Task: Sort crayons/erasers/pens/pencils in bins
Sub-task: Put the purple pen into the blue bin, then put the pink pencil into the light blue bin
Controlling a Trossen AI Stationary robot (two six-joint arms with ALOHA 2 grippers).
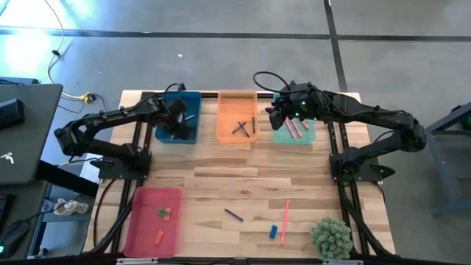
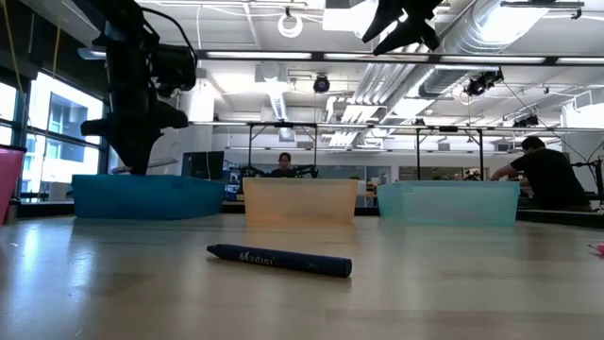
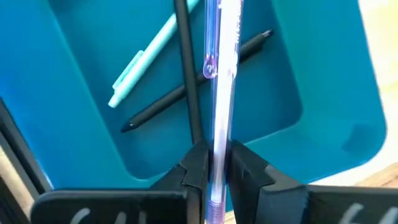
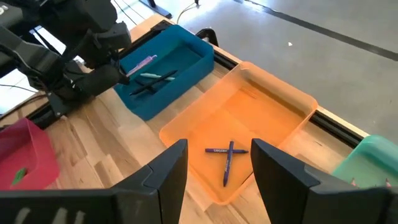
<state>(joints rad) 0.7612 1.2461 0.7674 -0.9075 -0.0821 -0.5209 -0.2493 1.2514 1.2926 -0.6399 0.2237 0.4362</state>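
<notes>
My left gripper is over the dark teal-blue bin, shut on a clear purple pen. A light teal pen and two black pens lie on that bin's floor. My right gripper is open and empty, raised between the orange bin and the mint green bin. The orange bin holds dark blue crayons. The green bin holds pink-red pencils. The pink-red bin at the near left holds green and orange erasers. My left gripper pinches the purple pen near one end between its two fingers. The pen lies across the fingers and sticks out sideways from them, over the blue bin's floor. It also shows in the right wrist view, above the pens in the bin.
On the near part of the table lie a dark blue crayon, a pink-red pencil and a blue eraser. A small green plant stands at the near right corner. People show in the room beyond the table.
</notes>
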